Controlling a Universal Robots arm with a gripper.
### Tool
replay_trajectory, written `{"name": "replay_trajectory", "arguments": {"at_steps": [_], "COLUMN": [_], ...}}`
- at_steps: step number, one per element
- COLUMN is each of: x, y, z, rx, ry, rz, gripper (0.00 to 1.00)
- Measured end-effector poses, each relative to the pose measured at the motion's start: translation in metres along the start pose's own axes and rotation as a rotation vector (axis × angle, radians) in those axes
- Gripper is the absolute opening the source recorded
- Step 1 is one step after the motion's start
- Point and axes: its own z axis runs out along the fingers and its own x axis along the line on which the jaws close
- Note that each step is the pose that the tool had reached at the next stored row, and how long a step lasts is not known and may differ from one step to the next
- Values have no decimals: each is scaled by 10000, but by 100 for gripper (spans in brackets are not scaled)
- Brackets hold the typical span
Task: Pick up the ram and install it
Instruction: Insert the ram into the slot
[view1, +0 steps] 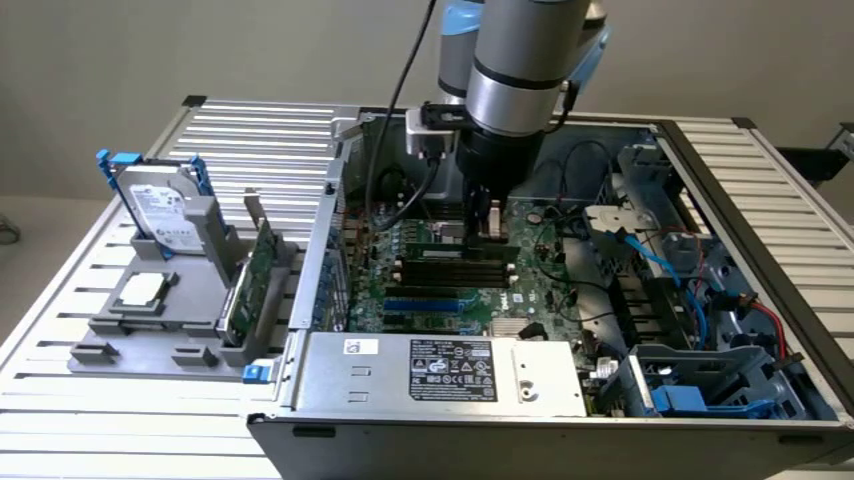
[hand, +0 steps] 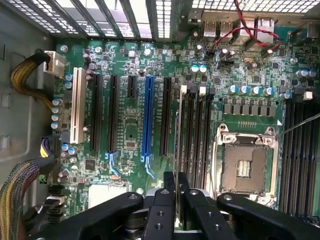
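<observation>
My end effector (hand: 176, 177) holds the ram (hand: 178, 145) tight, right above the black slots (hand: 195, 135). If it tips or misses the slot, I think it could jam or bend.

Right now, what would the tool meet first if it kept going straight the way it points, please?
Likely the black memory slots on the motherboard; the ram the tool grips would touch first, though depth is unclear.
</observation>
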Motion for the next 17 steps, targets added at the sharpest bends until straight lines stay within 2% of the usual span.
{"name": "replay_trajectory", "arguments": {"at_steps": [10, 15, 17], "x": [-40, -59, -64], "y": [-12, -2, 3], "z": [180, 270, 298], "rx": [-1, 0, 2], "ry": [0, -16, -39], "rz": [8, 18, 19], "gripper": [14, 14, 14]}}
